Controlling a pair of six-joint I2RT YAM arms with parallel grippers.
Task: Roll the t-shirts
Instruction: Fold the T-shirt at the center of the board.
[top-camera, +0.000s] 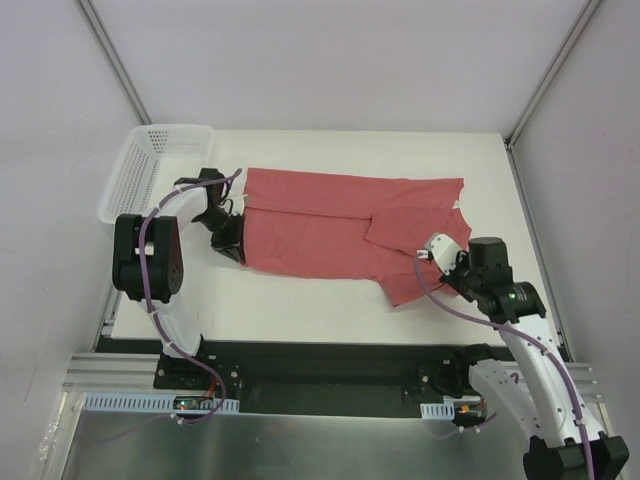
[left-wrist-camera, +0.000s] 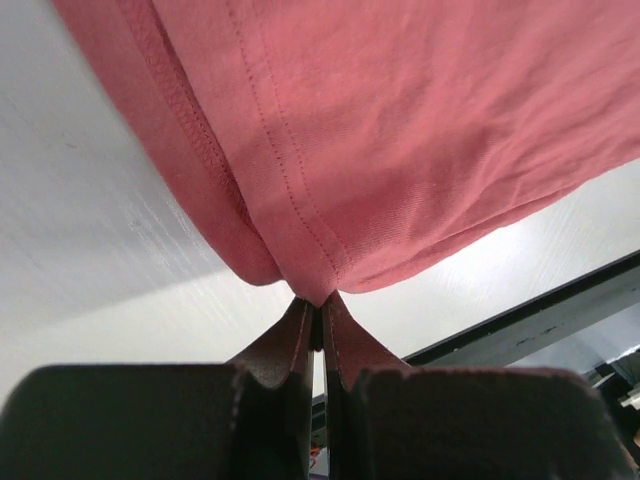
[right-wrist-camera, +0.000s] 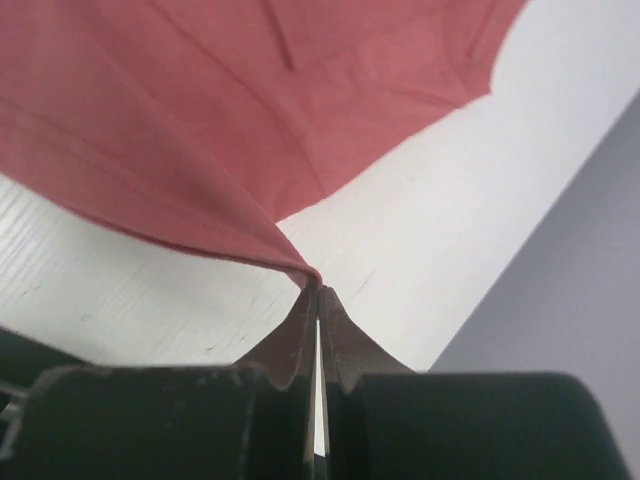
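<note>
White table (top-camera: 300, 310) below. Pinching t-shirt (top-camera: 320, 235) edges: left hand (top-camera: 230, 244), right hand (top-camera: 434, 254) (fingers fully together). Shirt salmon-red, folded, wrinkled.

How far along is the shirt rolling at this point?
Done: the t-shirt lies spread across the table, with a flap folded over near its right end. In hand: the left gripper and the right gripper each pinch its fabric at opposite ends, jaws shut. Left: no rolled portion shows yet, so the rolling itself remains.
</note>
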